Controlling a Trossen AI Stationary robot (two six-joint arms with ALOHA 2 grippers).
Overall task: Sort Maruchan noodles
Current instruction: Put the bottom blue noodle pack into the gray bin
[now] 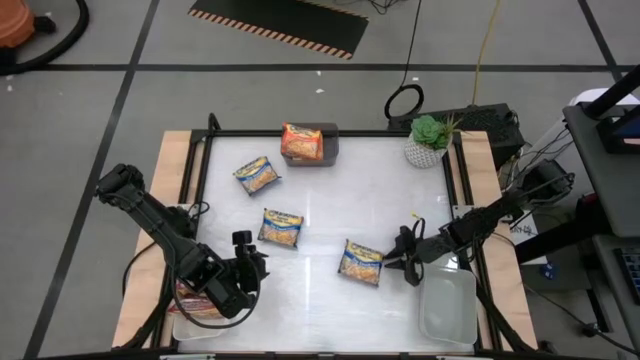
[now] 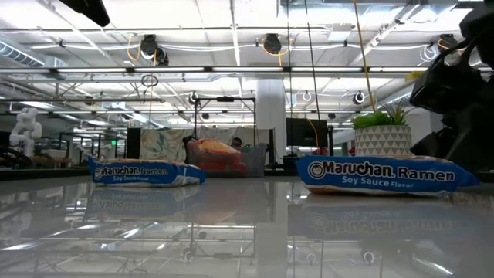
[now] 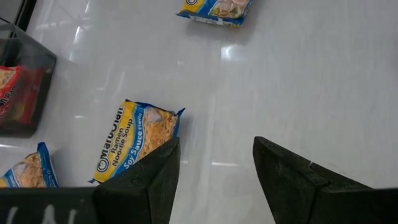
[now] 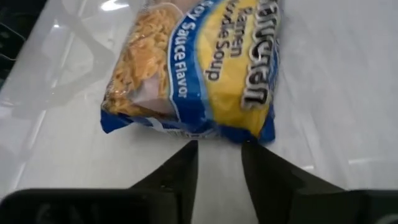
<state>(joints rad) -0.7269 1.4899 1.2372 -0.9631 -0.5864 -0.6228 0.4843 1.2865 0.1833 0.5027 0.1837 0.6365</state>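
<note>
Bench surroundings, minus the work itself

A potted green plant (image 1: pixel 431 140) in a white patterned pot stands at the glossy white bench's (image 1: pixel 330 210) far right corner; a dark grey bin (image 1: pixel 327 143) sits mid far edge, a clear tray (image 1: pixel 447 310) near right (black-and-yellow floor mat (image 1: pixel 280 27) beyond).

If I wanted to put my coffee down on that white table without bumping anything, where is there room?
The widest bare patch lies between the plant pot and the packet in front of the right hand. The near edge between both arms is also bare. It is crowded on the left, where two blue packets lie near the left hand.
</note>
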